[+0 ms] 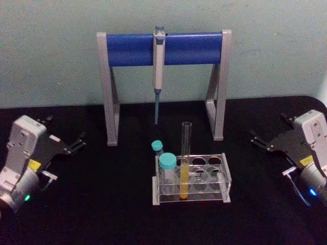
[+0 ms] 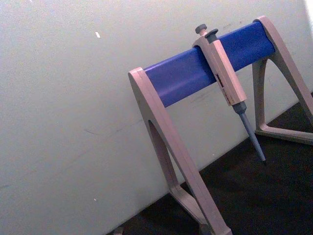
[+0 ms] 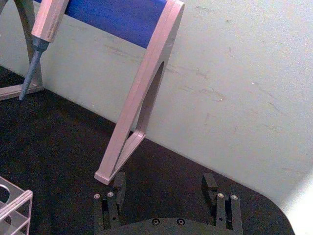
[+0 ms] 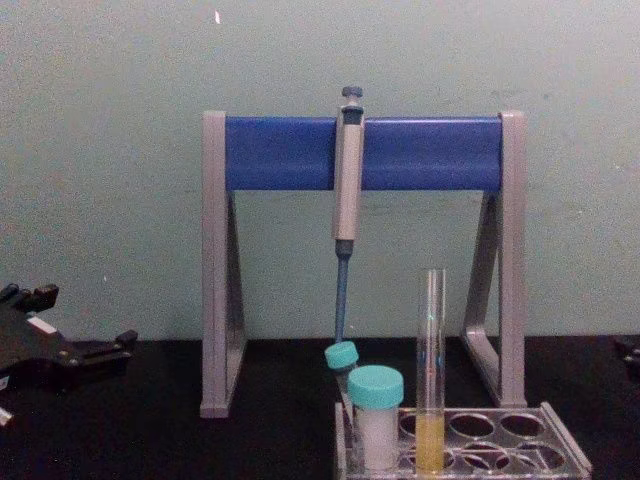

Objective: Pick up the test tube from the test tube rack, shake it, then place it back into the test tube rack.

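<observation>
Nearest at the left, the left gripper [image 1: 66,129] sat low at the left side of the table [image 1: 102,204], its fingers spread and empty, well apart from the rack [image 1: 227,179]. Behind, against the wall, the grey-and-blue stand [image 1: 133,49] straddled the middle, a pipette [image 1: 159,61] hanging from its bar. In front of it the rack stood on the table, two teal-capped tubes [image 1: 167,162] in its left end. Just right of the front one, the tube [image 1: 185,163] stood upright in a front-row hole, yellow liquid in its lower part, its open top rising well above the rack. At the right, the right gripper [image 1: 269,127] sat likewise, fingers spread wide, holding nothing.
</observation>
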You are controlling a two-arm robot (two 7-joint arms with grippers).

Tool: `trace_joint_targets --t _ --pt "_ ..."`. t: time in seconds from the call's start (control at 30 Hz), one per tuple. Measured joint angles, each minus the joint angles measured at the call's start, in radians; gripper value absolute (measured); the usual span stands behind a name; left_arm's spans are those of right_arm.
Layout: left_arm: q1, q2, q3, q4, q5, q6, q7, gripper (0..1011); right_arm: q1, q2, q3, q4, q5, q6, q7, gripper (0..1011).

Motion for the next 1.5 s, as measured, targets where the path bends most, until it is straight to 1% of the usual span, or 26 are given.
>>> trace_joint_targets --t 1.5 --pt "0.0 0.0 0.0 0.0 0.0 0.0 0.0 1001 0.0 0.0 0.0 0.0 0.0 0.0 0.0 1001"
